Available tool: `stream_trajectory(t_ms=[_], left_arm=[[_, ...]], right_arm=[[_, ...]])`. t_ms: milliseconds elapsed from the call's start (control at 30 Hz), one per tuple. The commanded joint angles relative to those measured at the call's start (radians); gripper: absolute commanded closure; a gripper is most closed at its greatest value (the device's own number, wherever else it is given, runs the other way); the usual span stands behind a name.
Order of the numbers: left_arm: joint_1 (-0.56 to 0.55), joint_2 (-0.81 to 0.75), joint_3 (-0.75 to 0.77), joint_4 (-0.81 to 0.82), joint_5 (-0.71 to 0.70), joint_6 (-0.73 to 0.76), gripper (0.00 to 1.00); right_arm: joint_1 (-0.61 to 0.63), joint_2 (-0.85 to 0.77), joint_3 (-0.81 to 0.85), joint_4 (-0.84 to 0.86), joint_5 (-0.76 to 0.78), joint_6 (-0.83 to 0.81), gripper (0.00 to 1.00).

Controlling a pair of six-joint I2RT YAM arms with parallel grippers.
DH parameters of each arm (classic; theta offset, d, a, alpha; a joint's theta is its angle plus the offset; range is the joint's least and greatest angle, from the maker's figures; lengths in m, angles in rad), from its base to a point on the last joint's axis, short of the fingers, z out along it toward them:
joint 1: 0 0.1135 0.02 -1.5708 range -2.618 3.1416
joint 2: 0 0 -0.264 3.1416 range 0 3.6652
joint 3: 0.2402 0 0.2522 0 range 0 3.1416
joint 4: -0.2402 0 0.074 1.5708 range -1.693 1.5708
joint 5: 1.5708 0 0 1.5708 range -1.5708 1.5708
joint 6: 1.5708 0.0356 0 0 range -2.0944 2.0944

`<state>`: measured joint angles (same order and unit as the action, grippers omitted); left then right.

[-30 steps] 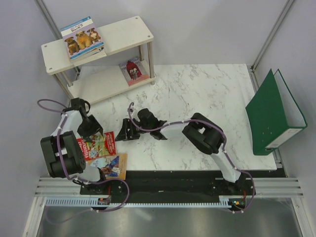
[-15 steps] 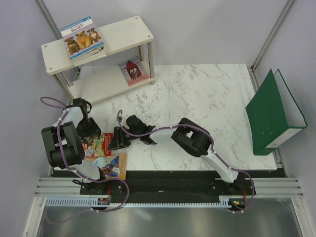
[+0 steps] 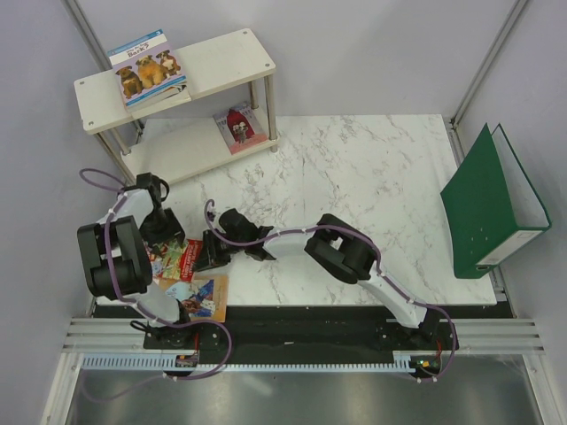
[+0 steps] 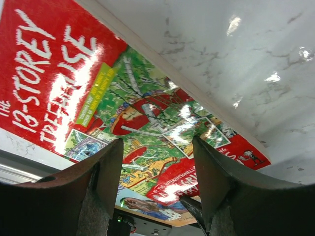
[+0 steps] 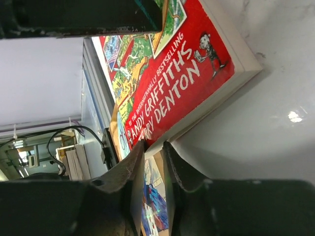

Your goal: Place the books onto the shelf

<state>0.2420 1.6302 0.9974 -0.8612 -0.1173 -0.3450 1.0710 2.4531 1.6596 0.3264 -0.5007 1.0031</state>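
**Shallow grip risk**

Marble worktop point(image 3: 372, 177): at its near-left corner lies the red "Treehouse" paperback point(image 3: 182, 258). Right end effector point(image 5: 153, 147) pinches only its page edge. Left end effector point(image 4: 157, 160) hovers above, fingers apart. Lifted so, it may slip.

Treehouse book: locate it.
Top view, near-left table corner: the Treehouse book lies under the left claw, right claw at its right edge, orange book just nearer.

A robot lab cell: grey partitions point(image 3: 354, 53), aluminium rail point(image 3: 496, 335).
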Motion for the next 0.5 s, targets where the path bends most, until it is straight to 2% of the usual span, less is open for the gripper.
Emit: stream_trajectory(t_ms=[0, 167, 467], left_arm=[[-0.107, 0.074, -0.02, 0.011, 0.085, 0.025, 0.34], [-0.214, 0.129, -0.016, 0.011, 0.082, -0.023, 0.34], [-0.447, 0.238, 0.01, 0.044, 0.143, -0.121, 0.35]], right_arm=[[-0.011, -0.061, 0.029, 0.025, 0.114, -0.041, 0.74], [-0.039, -0.183, -0.125, 0.014, 0.16, -0.081, 0.68], [-0.126, -0.362, -0.317, -0.035, 0.214, -0.162, 0.65]])
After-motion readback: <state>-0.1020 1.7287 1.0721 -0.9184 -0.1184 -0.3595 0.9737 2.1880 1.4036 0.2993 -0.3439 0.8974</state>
